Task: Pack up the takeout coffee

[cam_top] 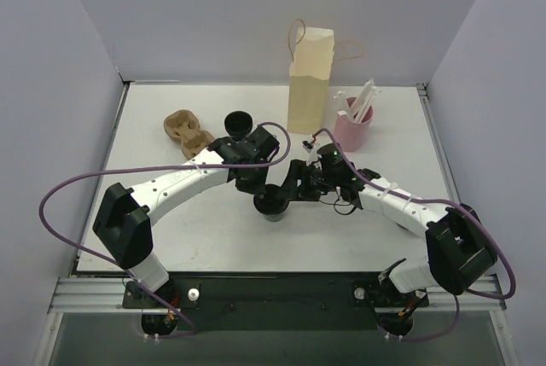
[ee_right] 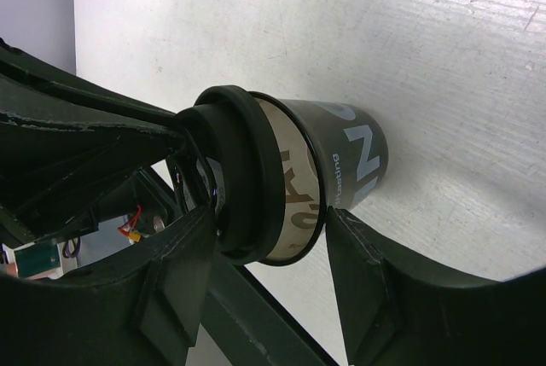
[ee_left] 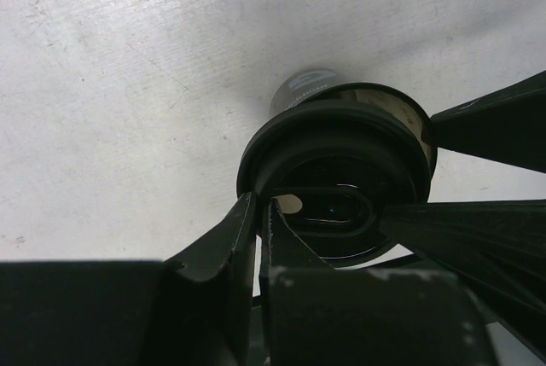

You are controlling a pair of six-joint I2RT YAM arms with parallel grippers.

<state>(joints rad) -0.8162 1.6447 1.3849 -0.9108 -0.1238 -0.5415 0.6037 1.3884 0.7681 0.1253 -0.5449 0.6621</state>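
Observation:
A dark paper coffee cup (cam_top: 273, 206) with white lettering stands mid-table, with a black lid (ee_left: 341, 148) on it. My left gripper (cam_top: 260, 188) is over it, its fingers (ee_left: 260, 206) pinched shut on the lid's near rim. My right gripper (cam_top: 294, 188) is at the cup's right side, rolled on edge and open. In the right wrist view the gripper (ee_right: 266, 217) straddles the lid (ee_right: 243, 170), one finger by the lid's top and the other against the cup's wall (ee_right: 350, 161). A tan paper bag (cam_top: 309, 84) stands upright behind.
A second black cup (cam_top: 239, 123) without a lid stands behind the left gripper. A brown pulp cup carrier (cam_top: 188, 131) lies at the back left. A pink cup (cam_top: 353, 131) with white sticks stands right of the bag. The table's side rails (cam_top: 431, 127) bound the surface.

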